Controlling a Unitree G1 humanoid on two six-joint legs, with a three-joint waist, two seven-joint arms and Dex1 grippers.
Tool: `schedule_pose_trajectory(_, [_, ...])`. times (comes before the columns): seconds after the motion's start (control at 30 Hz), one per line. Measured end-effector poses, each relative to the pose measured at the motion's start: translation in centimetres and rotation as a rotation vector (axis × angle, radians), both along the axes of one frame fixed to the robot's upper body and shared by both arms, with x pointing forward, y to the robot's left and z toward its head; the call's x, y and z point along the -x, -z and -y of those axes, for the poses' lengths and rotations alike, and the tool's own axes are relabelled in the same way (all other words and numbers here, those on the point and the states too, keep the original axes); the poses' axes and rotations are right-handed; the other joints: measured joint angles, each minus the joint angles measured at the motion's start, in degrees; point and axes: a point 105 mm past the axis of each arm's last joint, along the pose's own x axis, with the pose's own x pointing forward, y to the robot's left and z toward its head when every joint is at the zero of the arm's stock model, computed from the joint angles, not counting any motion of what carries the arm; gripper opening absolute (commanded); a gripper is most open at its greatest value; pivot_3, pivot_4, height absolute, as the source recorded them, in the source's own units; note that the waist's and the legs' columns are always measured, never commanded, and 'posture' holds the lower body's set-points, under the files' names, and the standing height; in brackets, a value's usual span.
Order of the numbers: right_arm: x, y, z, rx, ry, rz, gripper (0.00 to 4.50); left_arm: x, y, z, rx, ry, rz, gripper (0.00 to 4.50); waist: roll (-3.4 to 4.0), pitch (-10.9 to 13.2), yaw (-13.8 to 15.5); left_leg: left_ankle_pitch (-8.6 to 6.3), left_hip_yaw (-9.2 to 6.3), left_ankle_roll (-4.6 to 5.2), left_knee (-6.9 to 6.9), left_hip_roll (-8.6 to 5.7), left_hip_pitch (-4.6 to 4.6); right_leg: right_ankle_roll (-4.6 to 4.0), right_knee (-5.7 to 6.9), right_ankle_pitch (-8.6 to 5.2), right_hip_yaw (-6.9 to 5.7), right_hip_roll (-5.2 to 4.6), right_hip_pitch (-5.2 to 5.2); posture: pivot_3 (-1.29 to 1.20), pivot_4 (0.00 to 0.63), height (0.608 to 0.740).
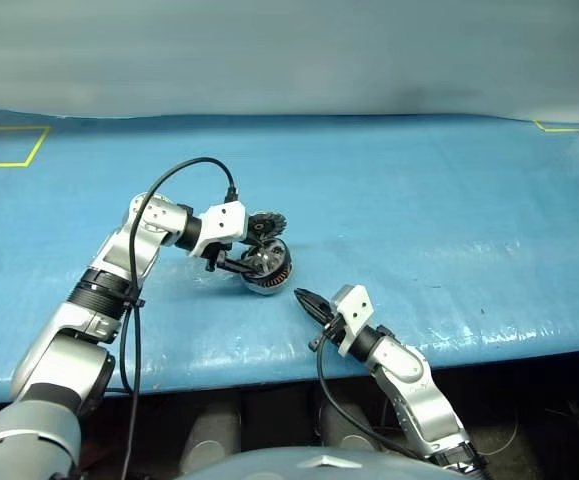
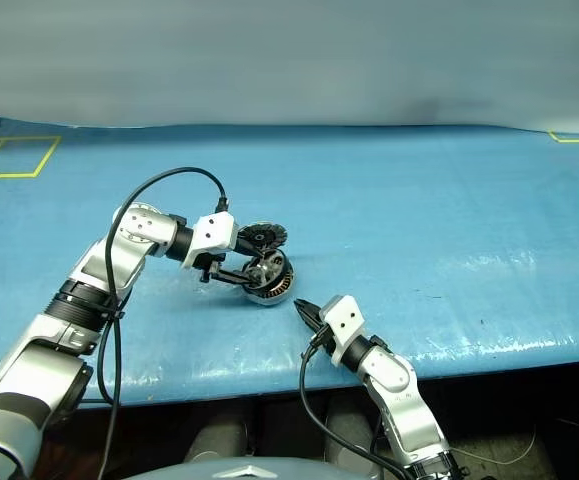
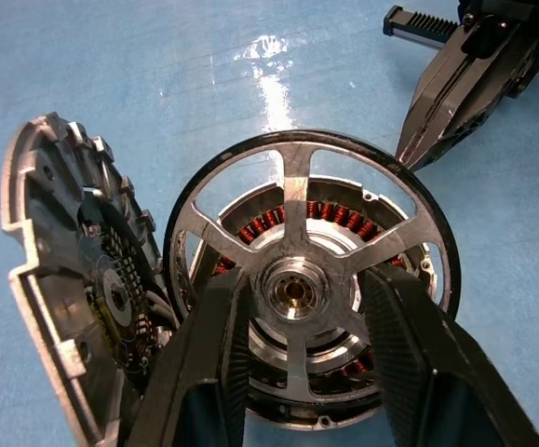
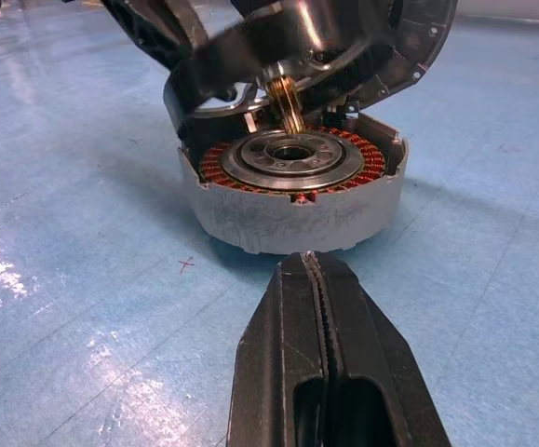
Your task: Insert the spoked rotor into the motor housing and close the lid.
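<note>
Here the left gripper [image 3: 297, 372] clamps the silvery spoked rotor [image 3: 311, 279], tilted over the copper-wound round motor housing [image 4: 292, 186]; the right gripper [image 4: 317, 279], fingers together, sits just beside it.

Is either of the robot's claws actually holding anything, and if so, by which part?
The left gripper carries the spoked rotor, fingers hooked through its spokes on either side of the hub, tilted over the motor housing. The right gripper is shut and empty.

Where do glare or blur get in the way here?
Left wrist view: a white glare streak on the blue mat above the spoked rotor, which is sharp. Right wrist view: sheen on the mat at lower left; the motor housing is crisp, the parts above it smeared.
</note>
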Motion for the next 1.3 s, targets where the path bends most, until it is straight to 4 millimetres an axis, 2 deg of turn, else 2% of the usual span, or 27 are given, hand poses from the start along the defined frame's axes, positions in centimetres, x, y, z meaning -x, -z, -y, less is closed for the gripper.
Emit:
schedule_pose_trajectory(0.03, [0.0, 0.0, 0.0, 0.000, 0.000, 0.000, 0.00, -0.1, 0.2, 0.0, -0.008, -0.008, 0.005, 3.59, 0.00, 0.0, 0.0, 0.00, 0.00, 0.00, 0.00, 0.00, 0.00, 0.00, 0.00, 0.00, 0.00, 0.00, 0.00, 0.00, 0.150, 0.740])
schedule_pose_trajectory(0.5, [0.0, 0.0, 0.0, 0.000, 0.001, 0.000, 0.00, -0.3, 0.2, 0.1, 0.019, -0.022, 0.000, 3.59, 0.00, 0.0, 0.0, 0.00, 0.00, 0.00, 0.00, 0.00, -0.01, 0.00, 0.00, 0.00, 0.00, 0.00, 0.00, 0.00, 0.150, 0.740])
schedule_pose_trajectory(0.77, [0.0, 0.0, 0.0, 0.001, 0.001, 0.002, 0.00, 0.0, -1.7, -0.5, 0.109, -0.044, -0.044, 3.59, 0.00, 0.0, 0.0, 0.00, -0.01, 0.00, 0.00, 0.00, -0.03, 0.00, 0.00, 0.00, 0.00, 0.00, -0.02, 0.00, 0.150, 0.740])
schedule_pose_trajectory(1.13, [-0.3, -0.2, 0.2, 0.015, -0.002, 0.013, 0.00, 1.6, -2.0, -1.7, 0.141, -0.083, -0.062, 3.59, 0.01, 0.0, 0.0, 0.00, -0.02, 0.00, 0.00, 0.01, -0.03, 0.00, 0.00, 0.00, 0.01, 0.00, -0.02, 0.00, 0.150, 0.740])
schedule_pose_trajectory(1.3, [-0.6, -0.5, 0.4, 0.025, -0.002, 0.027, 0.00, 2.5, -1.1, -2.0, 0.156, -0.100, -0.090, 3.59, 0.01, 0.0, 0.0, 0.00, -0.02, 0.00, -0.01, 0.01, -0.03, -0.01, 0.00, 0.00, 0.01, 0.00, -0.03, 0.00, 0.150, 0.740])
